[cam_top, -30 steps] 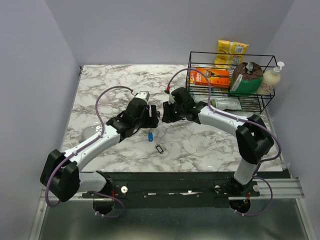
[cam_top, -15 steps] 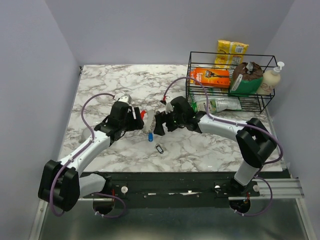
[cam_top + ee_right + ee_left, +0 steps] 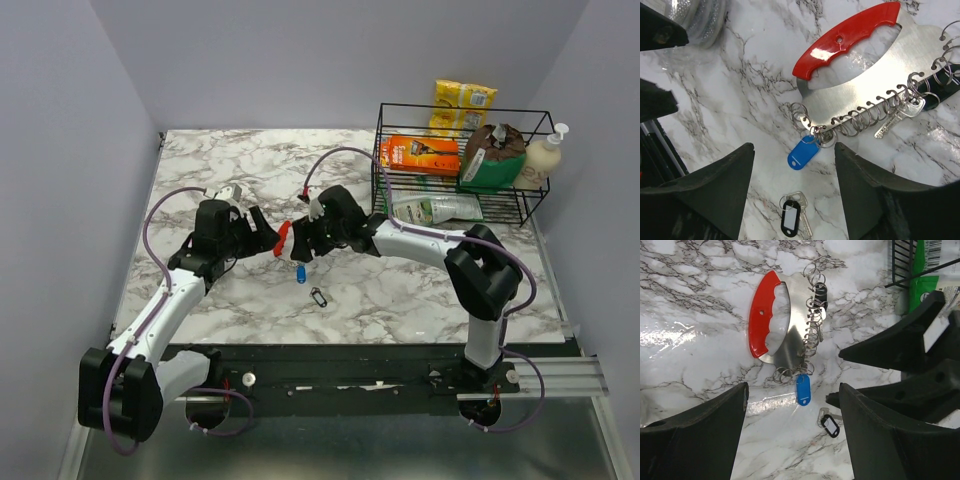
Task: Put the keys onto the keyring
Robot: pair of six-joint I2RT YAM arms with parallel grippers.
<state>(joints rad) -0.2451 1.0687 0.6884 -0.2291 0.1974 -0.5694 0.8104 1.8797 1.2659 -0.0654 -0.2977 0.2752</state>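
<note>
Both arms have swung leftward over the last second, and the red keyring [image 3: 283, 238] with its row of wire rings now lies flat on the marble surface [image 3: 200, 170] between the left claw [image 3: 263, 234] and the right claw [image 3: 303, 247]. Each claw is spread wide with nothing pinched. Along the rings sit some of the keys [image 3: 895, 117]: a silvery one and a dark-headed one toward one end and a blue-headed one [image 3: 802, 155] at the other, while a dark-tagged key [image 3: 791, 220] lies loose on the surface just beyond the blue one, apart from the rings.
</note>
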